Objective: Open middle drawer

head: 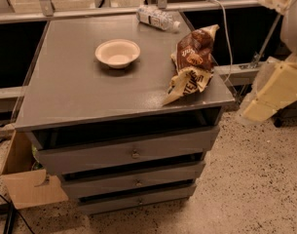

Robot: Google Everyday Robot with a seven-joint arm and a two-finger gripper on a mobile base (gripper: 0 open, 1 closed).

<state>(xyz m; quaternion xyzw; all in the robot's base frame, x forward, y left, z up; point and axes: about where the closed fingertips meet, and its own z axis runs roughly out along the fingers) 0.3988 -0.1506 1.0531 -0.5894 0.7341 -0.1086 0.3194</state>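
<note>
Down the front of the grey cabinet, the middle drawer (104, 183) sits between the taller drawer above and the slim one at the bottom, and it looks pushed in, nearly flush. It looks like painted wood, stiff and moderately heavy, so we'd expect it to slide straight out with some friction rather than flex. The only real hold is the small round knob (137, 183) at the centre of its front. That knob is metal and likely slick, so the pinch has to be square and snug. Off at the right edge we have the gripper (257, 108), a pale shape hanging over the speckled floor beside the cabinet's right corner. It is spread fully open. It is well apart from the knob, higher up and off to the right, touching nothing. Up on the tabletop (70, 91), a bowl (118, 52), a chip bag (192, 62) and a water bottle (157, 17) sit clear of the drawer fronts.
</note>
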